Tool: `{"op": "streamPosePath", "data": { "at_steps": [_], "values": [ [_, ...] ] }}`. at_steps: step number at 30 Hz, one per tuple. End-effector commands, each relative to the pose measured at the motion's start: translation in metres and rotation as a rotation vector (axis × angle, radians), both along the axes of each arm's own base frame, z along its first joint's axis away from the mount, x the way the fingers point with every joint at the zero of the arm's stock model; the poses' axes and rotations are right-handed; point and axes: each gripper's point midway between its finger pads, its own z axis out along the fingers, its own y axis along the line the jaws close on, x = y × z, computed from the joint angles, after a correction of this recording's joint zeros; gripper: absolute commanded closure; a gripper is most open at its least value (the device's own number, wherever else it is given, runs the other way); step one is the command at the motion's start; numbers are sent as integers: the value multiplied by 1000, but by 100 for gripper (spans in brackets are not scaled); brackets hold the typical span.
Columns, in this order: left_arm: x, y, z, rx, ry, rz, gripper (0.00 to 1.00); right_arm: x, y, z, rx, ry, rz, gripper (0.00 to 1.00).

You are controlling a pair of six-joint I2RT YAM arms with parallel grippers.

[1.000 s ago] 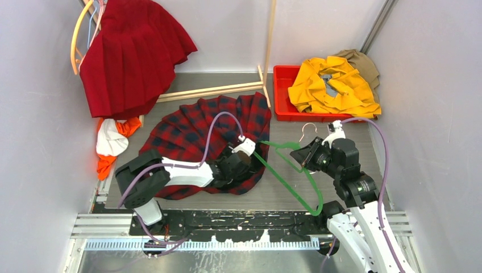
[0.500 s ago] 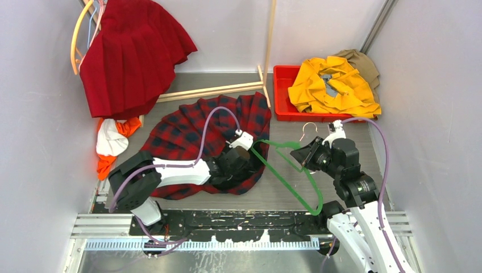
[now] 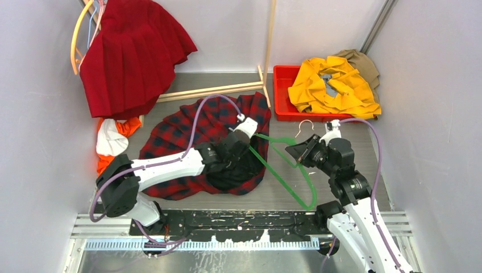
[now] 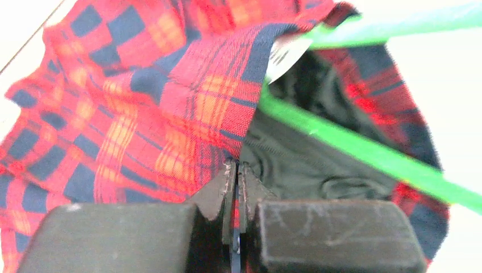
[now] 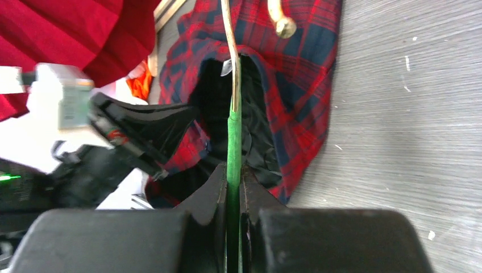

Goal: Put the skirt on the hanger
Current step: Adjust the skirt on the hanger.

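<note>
On the bench (image 3: 273, 196), the plaid skirt (image 3: 182, 131) is lying spread. The green hanger (image 4: 364, 149) is reaching into its waist opening, my right end effector (image 5: 233, 176) clamping its neck, my left end effector (image 4: 236, 170) pinching the waistband. Next, I reckon: stretching that waistband over the hanger arm.

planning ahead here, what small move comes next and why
Probably lift the left end effector slightly: it is shut on the plaid skirt at the waistband, and the green hanger in the right end effector reaches the opening; lifting should widen it.
</note>
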Motion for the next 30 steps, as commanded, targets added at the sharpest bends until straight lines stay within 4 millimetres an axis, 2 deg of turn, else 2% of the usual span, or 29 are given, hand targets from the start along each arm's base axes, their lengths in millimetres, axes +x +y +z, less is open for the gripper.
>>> {"op": "streamPosePath", "data": {
  "at_steps": [1, 8, 15, 21, 24, 27, 30],
  "values": [
    [-12, -34, 62, -150, 58, -136, 96, 20, 17, 32, 155, -106, 11, 99],
    [-30, -63, 101, -255, 149, -260, 95, 39, 32, 20, 266, -110, 11, 99],
    [-39, -91, 131, -354, 199, -347, 95, 49, 70, 13, 249, -135, 69, 99],
    [-59, -110, 170, -499, 258, -429, 93, 69, 76, -2, 217, -170, 0, 99],
    [-64, -109, 182, -524, 263, -443, 93, 79, 78, -12, 176, -216, -39, 99],
    [-60, -96, 179, -487, 253, -401, 92, 87, 83, -20, 135, -270, -59, 99],
    [-50, -74, 162, -408, 262, -308, 88, 89, 96, -33, 112, -269, -45, 99]
  ]
}}
